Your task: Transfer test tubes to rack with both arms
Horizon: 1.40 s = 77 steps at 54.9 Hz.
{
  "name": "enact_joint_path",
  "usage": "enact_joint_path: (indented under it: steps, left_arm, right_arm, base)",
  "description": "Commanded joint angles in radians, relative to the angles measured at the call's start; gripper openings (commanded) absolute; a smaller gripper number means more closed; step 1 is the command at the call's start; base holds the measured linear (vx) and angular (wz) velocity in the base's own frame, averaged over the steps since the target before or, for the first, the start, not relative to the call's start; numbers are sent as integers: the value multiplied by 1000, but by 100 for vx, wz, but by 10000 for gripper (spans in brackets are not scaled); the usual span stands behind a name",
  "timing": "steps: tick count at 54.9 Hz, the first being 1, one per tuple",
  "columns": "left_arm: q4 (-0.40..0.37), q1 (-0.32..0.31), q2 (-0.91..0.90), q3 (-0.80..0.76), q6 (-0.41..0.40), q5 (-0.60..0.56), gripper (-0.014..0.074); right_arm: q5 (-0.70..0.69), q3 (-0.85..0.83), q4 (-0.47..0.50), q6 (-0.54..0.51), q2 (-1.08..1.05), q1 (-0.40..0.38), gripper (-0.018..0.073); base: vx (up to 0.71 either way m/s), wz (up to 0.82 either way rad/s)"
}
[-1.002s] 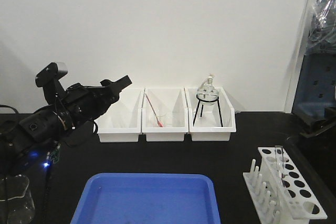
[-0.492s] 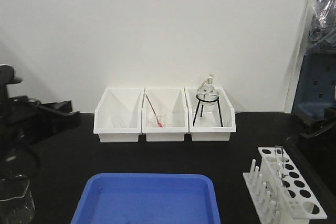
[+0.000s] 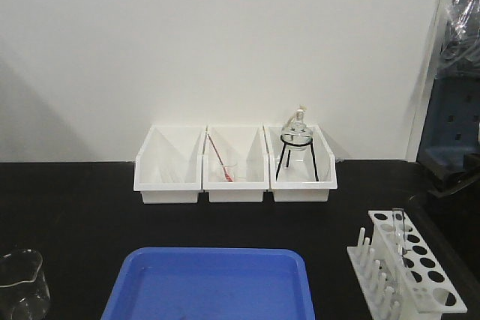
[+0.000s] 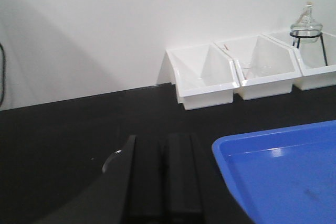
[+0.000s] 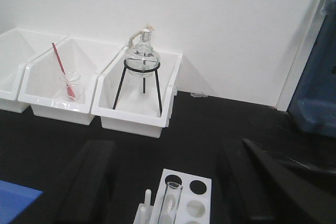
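The white rack (image 3: 405, 271) stands at the right front of the black table (image 3: 75, 207), with one clear test tube (image 3: 401, 239) upright in a hole near its far end; the right wrist view shows the same tube's open mouth (image 5: 172, 192) just behind two empty holes. The right gripper (image 5: 173, 182) hangs over that rack end, its dark fingers (image 5: 92, 177) spread well apart and holding nothing. The left gripper (image 4: 164, 182) moves low above the table beside the blue tray (image 4: 283, 171), its fingers pressed together with nothing between them. Three white bins (image 3: 235, 164) line the back wall; the right one holds a glass flask on a black tripod (image 3: 298, 148), the middle one a small beaker with a red rod (image 3: 223, 162). A larger beaker (image 3: 22, 284) sits at the front left.
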Motion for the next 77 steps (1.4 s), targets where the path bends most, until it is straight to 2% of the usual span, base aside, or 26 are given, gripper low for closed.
enact_joint_path:
  steps: [1, 11, 14, 29, 70, 77]
  left_arm:
    - [4, 25, -145, 104, -12, -83, -9]
    - [-14, 51, -397, 294, -14, -68, -8]
    - [-38, 55, -452, 290, -14, 10, -8]
    - [-45, 56, -432, 290, -14, 50, -8]
    - [-45, 56, -432, 290, -13, 50, -8]
    - [-45, 56, -432, 290, -13, 50, -8]
  right_arm:
    - [-31, -30, 13, -3, -31, -3, 478]
    - [-31, -30, 13, -3, -31, -3, 478]
    - [-31, -30, 13, -3, -31, -3, 478]
    - [-34, -30, 13, -3, -32, -3, 478]
    - [-24, -30, 12, -3, -35, -3, 475]
    - [-7, -8, 58, -23, -97, -1, 450]
  base:
    - [0, 0]
    - [0, 0]
    - [0, 0]
    - [0, 0]
    - [0, 0]
    - [0, 0]
